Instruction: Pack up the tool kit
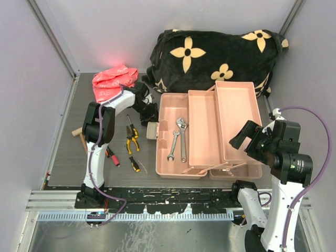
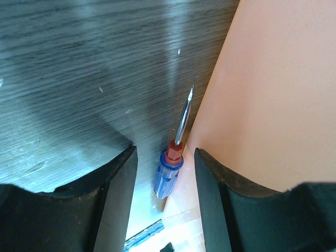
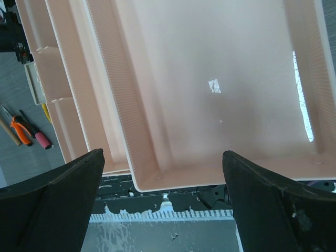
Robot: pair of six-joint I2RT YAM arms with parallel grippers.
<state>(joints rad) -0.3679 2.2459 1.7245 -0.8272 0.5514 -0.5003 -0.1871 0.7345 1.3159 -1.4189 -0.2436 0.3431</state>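
Pale-walled cell, dark grey wood-grain bench (image 1: 63,157). A bulky black fabric with yellow flowers (image 1: 210,47) is piled against the back wall, with a crumpled bright pink plastic bag (image 1: 113,81) at back left.

The large salmon-pink translucent plastic toolbox (image 1: 202,126) sits centre-right, lid open and tiered trays fanned out. Two silver wrenches (image 1: 178,139) lie in its left compartment. The trays beside them look bare.

The orange-and-yellow-handled pliers (image 1: 132,142) and a few other small hand tools lie loose on the bench, left of the box.

The right fingers (image 3: 58,199) are spread wide over the right-hand tray, holding nothing.

The left fingers (image 2: 118,199) are part-spread and straddle a small screwdriver with a clear blue handle and red collar (image 2: 168,170). There's a gap on both sides, so no pinch yet. The screwdriver lies on the bench, tight against the toolbox's outer wall, tip pointing away from the wrist.

Step in hand, as I read it: picking up that screwdriver. Packing looks early, with most tools outside the box.

Next move: close on the handle, lift clear of the wall, carry it over the rim into a compartment. Risk: the box-side finger has little room and could nudge the wall or roll the handle.
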